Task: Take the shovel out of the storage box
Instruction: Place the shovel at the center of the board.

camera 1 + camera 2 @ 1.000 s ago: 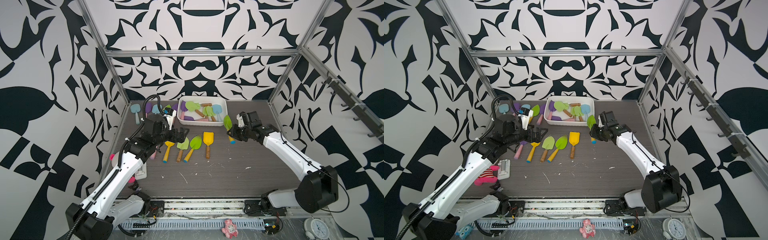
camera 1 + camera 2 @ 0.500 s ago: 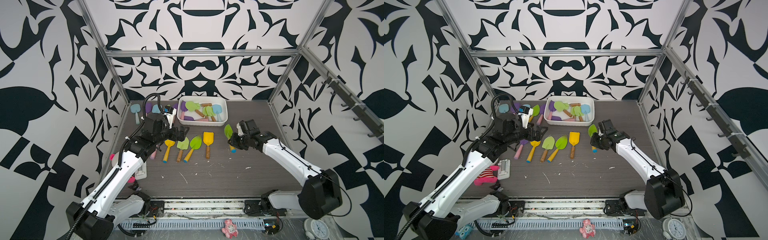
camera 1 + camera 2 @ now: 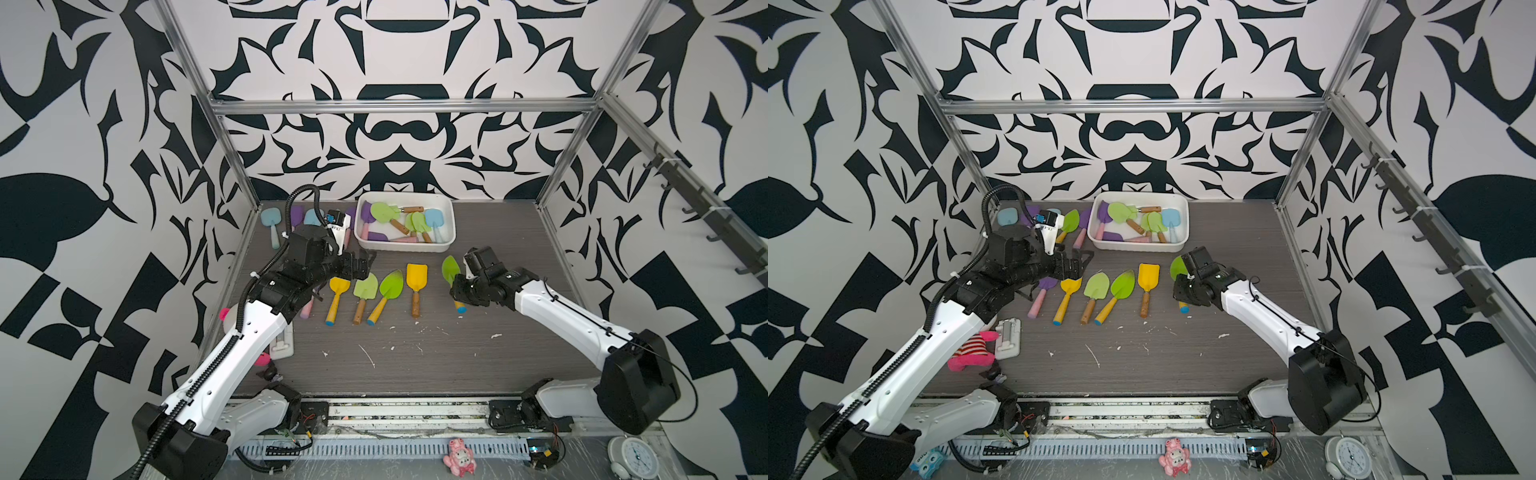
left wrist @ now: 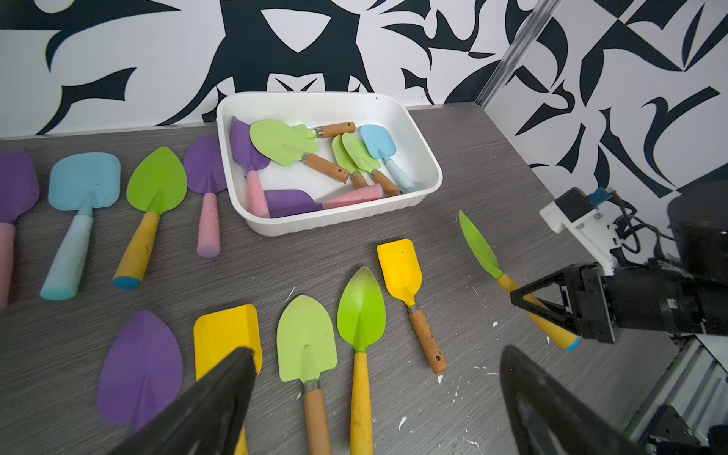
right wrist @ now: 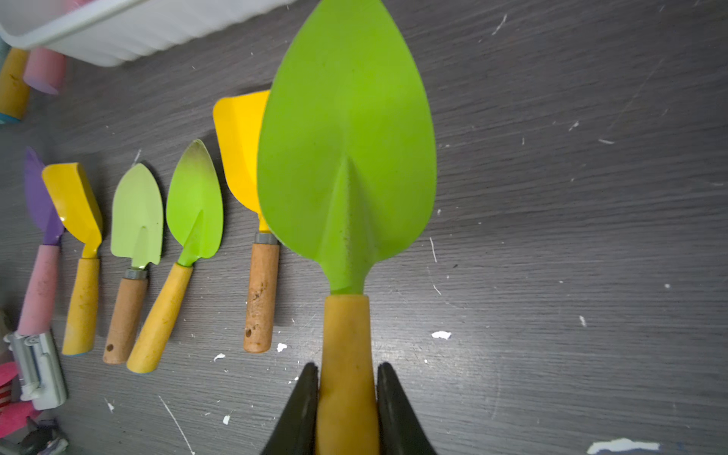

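The white storage box point(image 3: 405, 246) point(image 3: 1142, 246) point(image 4: 338, 222) stands at the back of the table with several shovels lying in it. My right gripper point(image 3: 457, 291) point(image 3: 1181, 293) point(image 4: 528, 303) point(image 5: 346, 378) is shut on the yellow handle of a green-bladed shovel point(image 3: 449, 270) point(image 3: 1177, 268) point(image 4: 478, 246) point(image 5: 346, 157). That shovel is outside the box, low over the table, right of a row of shovels. My left gripper point(image 3: 365, 264) point(image 3: 1081, 259) point(image 4: 376, 350) hangs open and holds nothing, above the row's left end, just in front of the box's left corner.
Five shovels lie side by side in front of the box, the rightmost a yellow one point(image 3: 416, 278). More shovels point(image 4: 82, 185) lie at the back left. A white clip point(image 3: 282, 343) and a pink plush point(image 3: 971, 353) sit by the left wall. White crumbs dot the table front.
My right gripper has carried the green shovel from beside the box's right end toward the front and lower over the table. The left arm has hardly moved.
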`<state>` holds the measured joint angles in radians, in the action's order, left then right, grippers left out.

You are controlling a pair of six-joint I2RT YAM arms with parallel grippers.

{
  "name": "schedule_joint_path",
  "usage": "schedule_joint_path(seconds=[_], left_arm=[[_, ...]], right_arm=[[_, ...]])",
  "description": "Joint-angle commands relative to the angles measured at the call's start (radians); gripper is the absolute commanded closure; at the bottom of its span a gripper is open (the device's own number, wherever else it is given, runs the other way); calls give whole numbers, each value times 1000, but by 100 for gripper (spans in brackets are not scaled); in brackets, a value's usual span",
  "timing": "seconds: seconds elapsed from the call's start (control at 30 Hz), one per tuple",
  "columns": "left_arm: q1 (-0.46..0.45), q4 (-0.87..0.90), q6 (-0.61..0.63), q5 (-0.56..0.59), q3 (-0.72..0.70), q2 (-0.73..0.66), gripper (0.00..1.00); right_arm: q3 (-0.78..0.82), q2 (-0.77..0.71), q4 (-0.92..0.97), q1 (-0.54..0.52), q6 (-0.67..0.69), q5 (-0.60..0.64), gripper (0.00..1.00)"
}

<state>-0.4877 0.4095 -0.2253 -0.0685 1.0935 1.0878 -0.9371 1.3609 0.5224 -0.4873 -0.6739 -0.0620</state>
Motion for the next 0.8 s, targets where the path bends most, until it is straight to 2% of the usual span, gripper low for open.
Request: schedule_joint_path(seconds=[0.0,0.77], left_arm=[[-3,23,14,18,31,-17,1],[-3,73,28,64,44,-30,1]], right_arm=[[5,13,-34,-15,7,48,100],[22,125,-79,-73,15,129,100]])
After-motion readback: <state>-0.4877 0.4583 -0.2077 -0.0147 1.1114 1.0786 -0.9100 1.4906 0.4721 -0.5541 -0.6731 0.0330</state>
